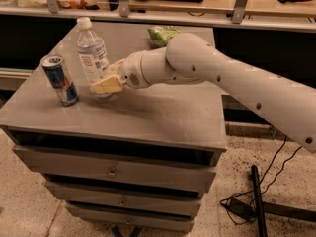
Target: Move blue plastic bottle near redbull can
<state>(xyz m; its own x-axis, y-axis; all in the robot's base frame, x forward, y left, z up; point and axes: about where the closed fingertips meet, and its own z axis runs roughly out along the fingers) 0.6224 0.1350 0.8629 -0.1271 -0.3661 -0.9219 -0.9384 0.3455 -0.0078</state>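
Note:
The blue plastic bottle is clear with a white cap and a white label, tilted slightly, on the left part of the grey cabinet top. My gripper is shut on its lower part, with cream fingers around it. The redbull can stands upright just left of the bottle, close to the cabinet's front left edge. A small gap separates bottle and can.
A green snack bag lies at the back of the cabinet top. My white arm reaches in from the right. The cabinet has drawers below. Black cables and a stand lie on the floor at right.

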